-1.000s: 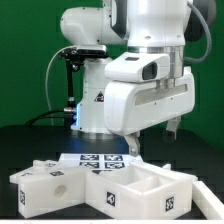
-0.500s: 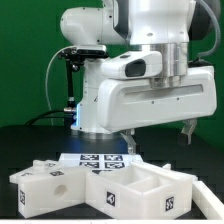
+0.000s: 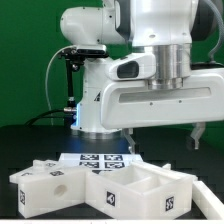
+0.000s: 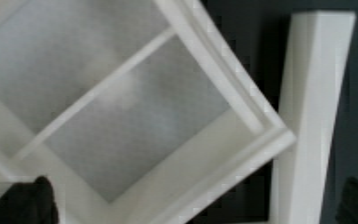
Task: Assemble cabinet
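The cabinet box (image 3: 140, 188) is matte white with open inner compartments and tags on its front, and lies at the bottom of the exterior view. A white slab panel (image 3: 40, 181) with a round hole lies against the box on the exterior view's left. My gripper (image 3: 166, 138) hangs above the box, open and empty, with its fingers (image 3: 198, 133) wide apart. In the wrist view the box's compartments (image 4: 140, 120) fill the frame diagonally. A white slab panel (image 4: 314, 110) stands beside the box there. A dark fingertip (image 4: 44, 200) shows at the edge.
The marker board (image 3: 95, 158) lies flat on the black table behind the box. The robot's base (image 3: 90, 100) and a black stand with cables (image 3: 68, 85) stand at the back, before a green backdrop.
The hand has turned about its wrist, so its broad side now faces the exterior camera. The two fingers are still as wide apart. The cabinet parts have not moved.
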`<state>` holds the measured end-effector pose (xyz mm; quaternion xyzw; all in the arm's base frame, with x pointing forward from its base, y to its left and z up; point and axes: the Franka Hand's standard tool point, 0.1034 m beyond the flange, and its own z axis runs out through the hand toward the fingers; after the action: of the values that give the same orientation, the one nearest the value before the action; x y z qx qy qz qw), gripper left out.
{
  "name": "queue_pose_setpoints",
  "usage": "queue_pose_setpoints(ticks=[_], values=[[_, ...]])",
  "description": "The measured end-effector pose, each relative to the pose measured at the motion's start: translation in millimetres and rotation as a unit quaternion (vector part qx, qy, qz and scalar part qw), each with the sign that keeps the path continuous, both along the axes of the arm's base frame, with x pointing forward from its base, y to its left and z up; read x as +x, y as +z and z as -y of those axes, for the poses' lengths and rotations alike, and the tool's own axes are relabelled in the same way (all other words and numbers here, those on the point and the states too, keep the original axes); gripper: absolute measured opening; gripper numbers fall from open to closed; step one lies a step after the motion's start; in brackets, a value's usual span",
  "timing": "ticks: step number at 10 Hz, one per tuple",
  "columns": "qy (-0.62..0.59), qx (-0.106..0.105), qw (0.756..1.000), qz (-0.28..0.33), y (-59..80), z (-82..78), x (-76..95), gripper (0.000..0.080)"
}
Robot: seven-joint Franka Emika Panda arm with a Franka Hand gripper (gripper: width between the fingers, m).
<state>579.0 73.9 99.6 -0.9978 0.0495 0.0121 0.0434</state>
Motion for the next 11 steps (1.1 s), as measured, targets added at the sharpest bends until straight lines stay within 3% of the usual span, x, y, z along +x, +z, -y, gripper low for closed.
queue_pose_setpoints(ticks=[2,6,9,11], values=[[-0.149,0.007,0.989,-0.012,-7.9,-7.8,6.3,0.0798],[-0.231,0.018,0.973,-0.019,-11.5,-11.4,6.7,0.0798],[-0.27,0.019,0.962,-0.031,-35.9,-4.1,11.5,0.0798],[-0.306,0.022,0.951,-0.032,-41.4,-12.2,11.6,0.0798]])
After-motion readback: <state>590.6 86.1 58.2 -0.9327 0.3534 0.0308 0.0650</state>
